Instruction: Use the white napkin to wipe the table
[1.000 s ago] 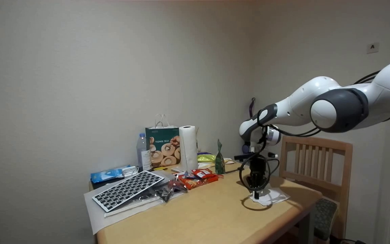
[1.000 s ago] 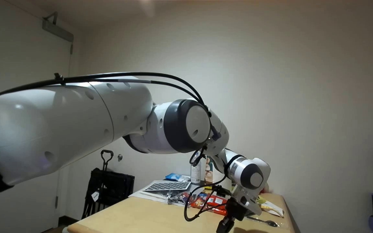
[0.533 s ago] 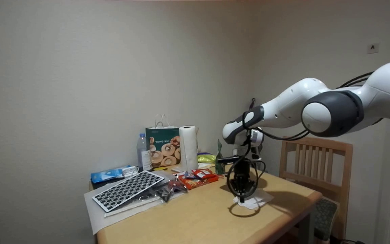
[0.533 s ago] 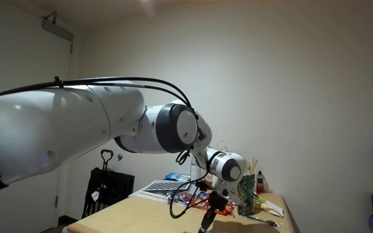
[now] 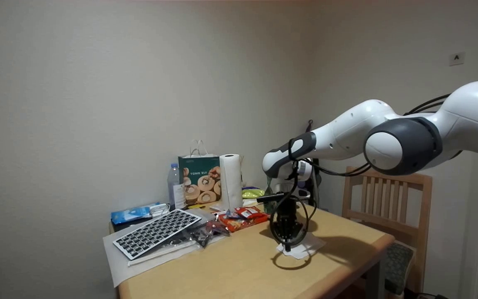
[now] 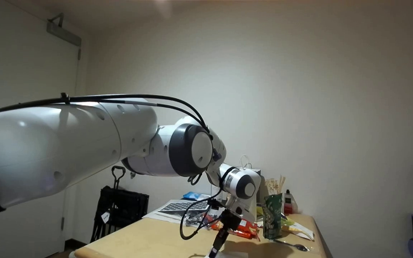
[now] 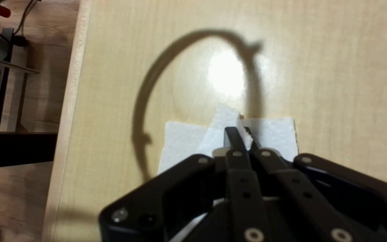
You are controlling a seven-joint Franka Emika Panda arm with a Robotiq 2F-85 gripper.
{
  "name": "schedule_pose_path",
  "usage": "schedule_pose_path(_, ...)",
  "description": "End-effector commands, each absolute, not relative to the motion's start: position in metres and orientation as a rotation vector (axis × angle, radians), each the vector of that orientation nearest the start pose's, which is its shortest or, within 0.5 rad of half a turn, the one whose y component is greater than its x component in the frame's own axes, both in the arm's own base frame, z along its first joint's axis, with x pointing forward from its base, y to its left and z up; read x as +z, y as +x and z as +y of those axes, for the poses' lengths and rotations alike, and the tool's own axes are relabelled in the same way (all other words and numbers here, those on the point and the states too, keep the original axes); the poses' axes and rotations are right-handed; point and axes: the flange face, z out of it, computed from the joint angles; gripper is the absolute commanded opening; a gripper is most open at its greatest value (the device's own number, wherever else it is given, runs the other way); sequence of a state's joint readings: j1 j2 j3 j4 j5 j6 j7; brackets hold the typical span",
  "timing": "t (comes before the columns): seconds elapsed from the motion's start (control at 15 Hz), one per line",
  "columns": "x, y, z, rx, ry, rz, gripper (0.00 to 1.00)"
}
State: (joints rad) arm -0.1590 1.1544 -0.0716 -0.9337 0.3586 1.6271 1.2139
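Note:
The white napkin (image 7: 181, 139) lies crumpled on the light wooden table (image 7: 334, 67), with one fold raised between my fingertips. My gripper (image 7: 241, 132) is shut on that fold, pointing down at table height. In an exterior view the napkin (image 5: 308, 246) spreads out beside and behind the gripper tip (image 5: 287, 248) on the table (image 5: 230, 270). In an exterior view the napkin (image 6: 234, 254) shows only as a sliver at the bottom edge, beside the gripper (image 6: 213, 251). The gripper covers part of the napkin in the wrist view.
Red snack packets (image 5: 245, 219), a keyboard-like panel (image 5: 158, 233) and a paper towel roll (image 5: 231, 182) stand toward the back. A green pouch (image 6: 273, 216) and a spoon (image 6: 296, 246) lie near the far edge. A chair (image 5: 388, 199) stands behind the table. A black cable loops beside the gripper.
My gripper has moved left in both exterior views, and the napkin has slid across the table with it. The move is smaller in the latest half second. The green pouch has come into sight.

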Motion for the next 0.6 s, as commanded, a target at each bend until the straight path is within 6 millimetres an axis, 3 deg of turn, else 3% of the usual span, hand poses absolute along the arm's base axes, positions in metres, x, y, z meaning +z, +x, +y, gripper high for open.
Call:
schedule_pose_path(0.0,0.130,0.722,-0.090,0.883,-2.255,2.024,0.00)
schedule_pose_path(0.4,0.119,0.720,-0.005,1.009,-2.524,1.893,0.00)
schedule_pose_path(0.47,0.119,0.718,0.003,1.023,-2.564,1.891,0.00)
schedule_pose_path(0.53,0.129,0.720,-0.006,0.993,-2.496,1.914,0.02)
